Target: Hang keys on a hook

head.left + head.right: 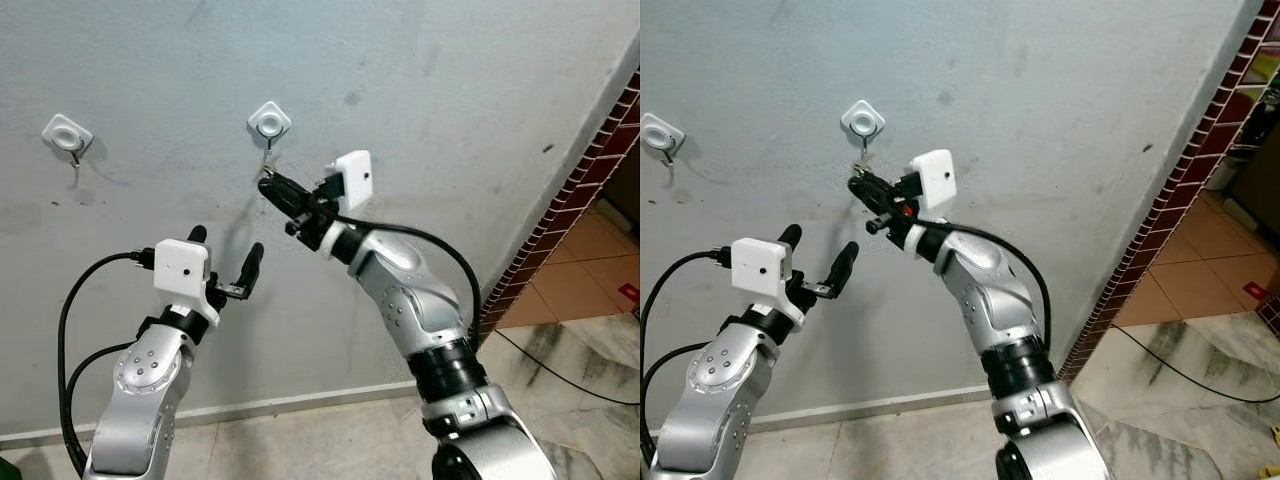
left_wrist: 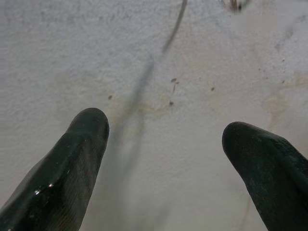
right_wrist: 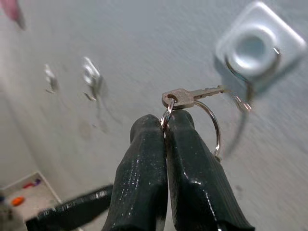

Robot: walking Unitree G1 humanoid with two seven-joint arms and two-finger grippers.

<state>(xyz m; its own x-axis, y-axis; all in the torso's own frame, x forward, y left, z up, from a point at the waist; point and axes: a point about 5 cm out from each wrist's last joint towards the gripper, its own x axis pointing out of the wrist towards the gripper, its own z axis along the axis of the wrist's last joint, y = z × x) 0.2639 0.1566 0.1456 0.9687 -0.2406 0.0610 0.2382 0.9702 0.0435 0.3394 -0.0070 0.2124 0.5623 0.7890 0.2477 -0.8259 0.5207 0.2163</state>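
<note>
Right wrist view shows the right gripper (image 3: 166,126) with its two fingers pressed together on the key ring (image 3: 207,126), the key (image 3: 185,96) sticking out toward the hook (image 3: 250,72) at about 1 o'clock from the fingertips. The ring is near the hook's wire tip but not yet over it. I think the thin ring can twist in this pinch and miss the tip, or fall if released early. The left gripper (image 1: 225,262), at 7 o'clock below, is wide open and holds nothing.
</note>
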